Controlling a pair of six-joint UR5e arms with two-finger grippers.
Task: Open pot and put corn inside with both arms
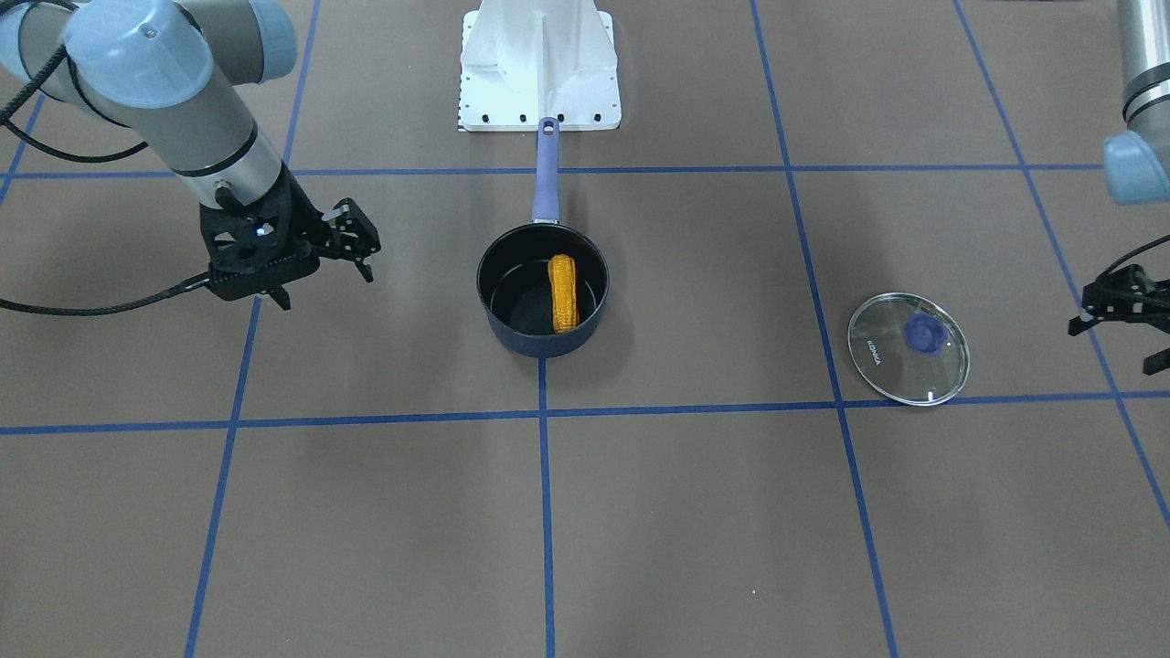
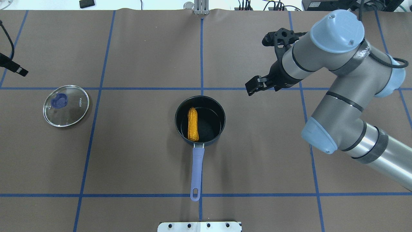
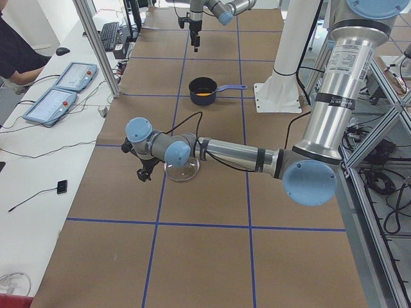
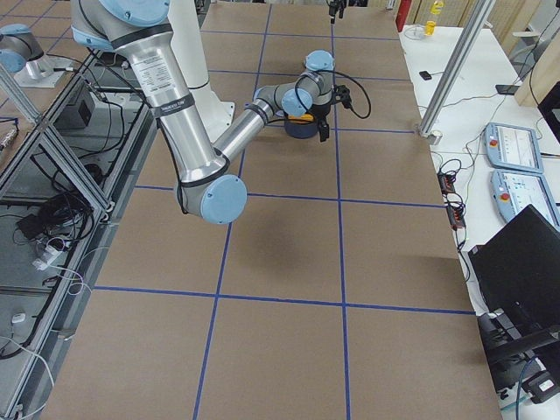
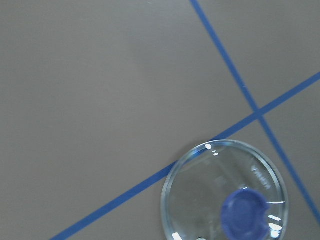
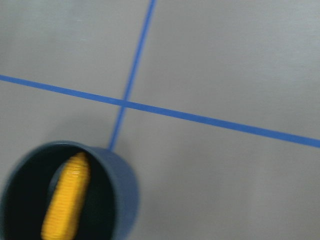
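Two arms hang clear, both sets of jaws spread and empty; small yellow-orange corn cob [image 2: 193, 124] lies inside the lidless navy saucepan [image 2: 212, 126] at the middle of the brown bench [image 2: 257, 161]; round glass lid [image 2: 69, 109] sits well aside by my left arm [image 3: 231, 154], clear, I judge, of my right arm's [image 2: 322, 54] path.

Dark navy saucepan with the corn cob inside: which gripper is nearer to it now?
Right. The right gripper hangs beside the dark navy saucepan, not touching it; the left gripper is far off, beyond the round glass lid.
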